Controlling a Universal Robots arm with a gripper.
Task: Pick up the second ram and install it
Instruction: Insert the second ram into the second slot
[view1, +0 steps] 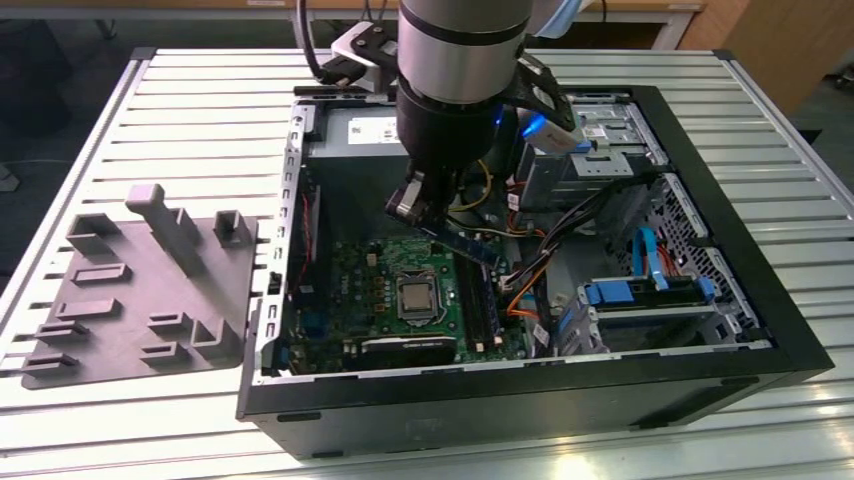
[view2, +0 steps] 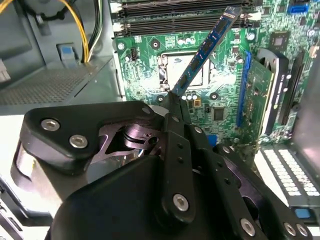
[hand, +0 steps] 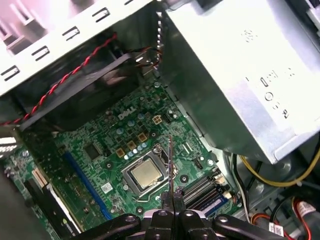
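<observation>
Pickup done: gripper (view1: 424, 218) clamped on the second ram (view1: 463, 243), mid-frame in the exterior view, tilted over the motherboard (view1: 363, 268). Not yet seated in the memory slots (view2: 170, 17).

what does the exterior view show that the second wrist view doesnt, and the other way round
Exterior view: the slatted table, the grey moulded tray beside the computer case, and the blue drive bays. Second wrist view: the gripper up close, shut on one end of the second ram, held at a slant above the motherboard. Both: ram, motherboard and processor socket.
</observation>
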